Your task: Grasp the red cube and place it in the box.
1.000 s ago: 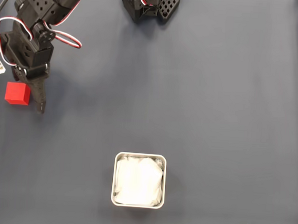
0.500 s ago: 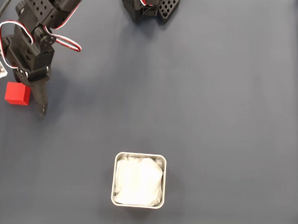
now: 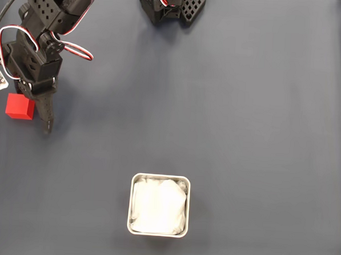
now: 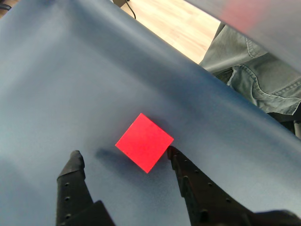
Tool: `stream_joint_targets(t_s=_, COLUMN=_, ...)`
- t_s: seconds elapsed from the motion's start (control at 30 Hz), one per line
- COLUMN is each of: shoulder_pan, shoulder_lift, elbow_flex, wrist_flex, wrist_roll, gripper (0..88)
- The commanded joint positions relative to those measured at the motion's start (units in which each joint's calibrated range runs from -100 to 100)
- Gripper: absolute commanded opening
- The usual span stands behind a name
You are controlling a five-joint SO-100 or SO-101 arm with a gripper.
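The dark blue mat [image 3: 245, 125] covers my whole workspace, and the box [image 3: 133, 201] sits on it low in the middle of the fixed view, holding nothing but its white lining, so the placing is all ahead of me. My arm [image 3: 41, 35] reaches down at the left edge of that view, well apart from the box. My gripper [image 4: 123, 153] is spread wide with nothing held. The red cube [image 4: 144, 142] rests on the mat just ahead of my fingertips; one fingertip [image 4: 172, 151] looks to be touching or almost touching its corner. The grasp is not yet made. The wrist view shows the gap between my fingers and a person's trouser leg [image 4: 254, 80] beyond the mat; the fixed view shows the box and the stretch I must cross.
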Motion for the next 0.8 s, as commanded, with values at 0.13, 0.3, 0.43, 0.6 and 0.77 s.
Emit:
stream_joint_targets(t_s=0.13, shoulder_pan=-1.15, shoulder_lift=-0.32, elbow_flex=-0.67, wrist_flex=-1.4, wrist_roll=-0.2, gripper=41.1)
stream_joint_targets(t_s=0.3, shoulder_pan=-1.57, shoulder_lift=-0.24, elbow_flex=-0.67, wrist_flex=-1.64, wrist_roll=-0.39, gripper=41.1)
stream_joint_targets(t_s=0.43, shoulder_pan=-1.86, shoulder_lift=-0.5, elbow_flex=-0.76, wrist_flex=-1.64, wrist_roll=-0.59, gripper=41.1)
stream_joint_targets(t_s=0.6, shoulder_pan=-2.29, shoulder_lift=-0.84, elbow_flex=-0.76, wrist_flex=-2.22, wrist_roll=-0.73, gripper=41.3)
stream_joint_targets(t_s=0.77, shoulder_pan=-2.43, shoulder_lift=-1.36, elbow_flex=-0.3, wrist_flex=-3.45, wrist_roll=-0.73, gripper=41.5)
